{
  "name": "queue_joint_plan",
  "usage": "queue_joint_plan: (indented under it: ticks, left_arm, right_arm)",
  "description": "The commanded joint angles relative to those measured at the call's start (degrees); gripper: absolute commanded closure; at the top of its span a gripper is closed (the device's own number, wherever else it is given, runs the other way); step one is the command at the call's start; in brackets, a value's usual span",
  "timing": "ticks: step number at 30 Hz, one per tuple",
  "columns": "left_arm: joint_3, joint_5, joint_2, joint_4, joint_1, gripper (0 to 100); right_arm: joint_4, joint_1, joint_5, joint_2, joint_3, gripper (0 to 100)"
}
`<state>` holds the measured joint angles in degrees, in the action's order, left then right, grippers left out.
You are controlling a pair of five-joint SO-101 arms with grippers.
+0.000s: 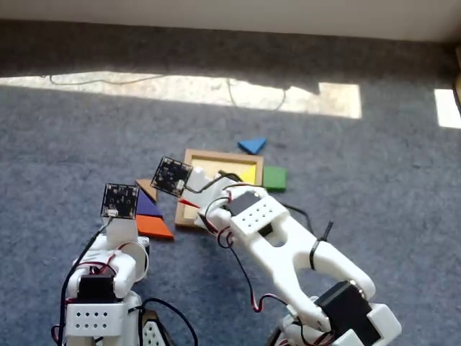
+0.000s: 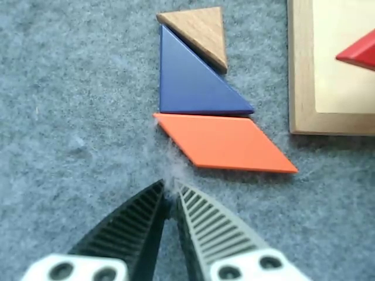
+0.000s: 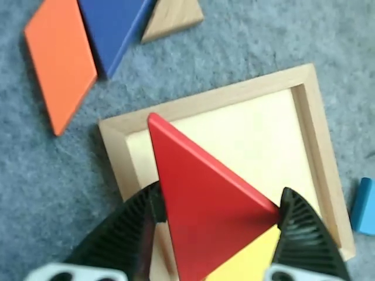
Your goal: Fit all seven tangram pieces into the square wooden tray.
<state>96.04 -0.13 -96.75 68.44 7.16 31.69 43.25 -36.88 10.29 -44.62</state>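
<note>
Right wrist view: the right gripper [image 3: 221, 199] clamps the red triangle [image 3: 202, 205] over the wooden tray [image 3: 234, 93], long edge running diagonally, one sharp tip at the tray's corner, bare tray floor beyond that edge. The left gripper [image 2: 171, 193], jaws closed on nothing, hovers over carpet just beside the orange parallelogram [image 2: 222, 143].

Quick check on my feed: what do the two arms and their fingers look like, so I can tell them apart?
The left arm and right arm are white plastic with black motors and red-and-black cables. The left gripper has one black ribbed finger, one grey; the right gripper has both fingers black.
</note>
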Motion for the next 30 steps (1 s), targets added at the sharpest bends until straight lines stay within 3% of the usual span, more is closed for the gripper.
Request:
queue_joint_plan:
  ticks: [1, 13, 20, 30]
  left_arm:
    - [1.45, -0.35, -0.48, -0.88, -0.84, 99]
    - [1.45, -0.35, -0.48, -0.88, -0.84, 99]
    - [1.45, -0.35, -0.48, -0.88, -0.84, 99]
    - [1.45, -0.35, -0.48, -0.88, -0.84, 99]
  right_arm:
    - [-0.92, 0.31, -0.7, 0.57, 3.21, 77.8]
    - [2.24, 0.22, -0.7, 0.57, 3.47, 77.7]
    - [4.97, -1.27, -0.35, 0.66, 3.38, 64.7]
    - [4.97, -1.89, -0.35, 1.19, 3.12, 64.8]
